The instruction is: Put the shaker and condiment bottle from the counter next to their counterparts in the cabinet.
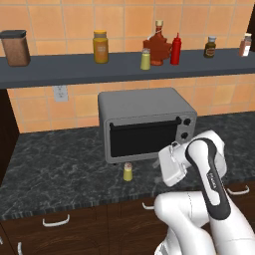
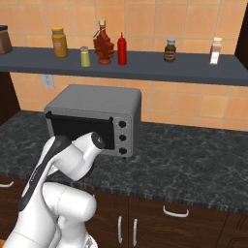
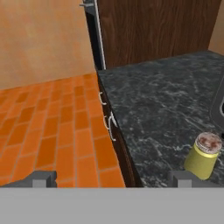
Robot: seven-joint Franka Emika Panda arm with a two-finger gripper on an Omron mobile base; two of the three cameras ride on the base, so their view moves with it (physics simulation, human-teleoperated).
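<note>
My gripper [image 3: 111,181] stood fully open and empty, its two tips spread wide at the bottom of the hand view, with the shaker [image 3: 203,156] just above the right tip rather than between the two. That offset was, in my judgement, the first risk: closing from there would likely have caught only the side of the small cylinder, nudging it over or rolling it along the dark marbled surface [image 1: 60,169]. The shaker [image 1: 128,172] stood upright near the front edge, just in front of the toaster oven [image 1: 144,124], and the hand view showed the edge of the surface and the orange floor [image 3: 52,127] beyond it, so a clumsy push towards that edge might have sent it off. A push the other way would have knocked it against the oven's front. Further off, the cabinet [image 1: 74,72] already carried the condiment bottle [image 1: 175,49] next to the maple-leaf bottle [image 1: 158,46], with the matching shaker [image 1: 145,59] touching or nearly touching the leaf bottle's front. That cluster looked tight to me, so setting my shaker beside its twin risked bumping the twin or tipping the tall red bottles. The orange-yellow jar [image 1: 100,46] stood well apart to the left, which suggested the safer approach was from that side. The oven's top below the shelf also left my arm little room on the lift.
</note>
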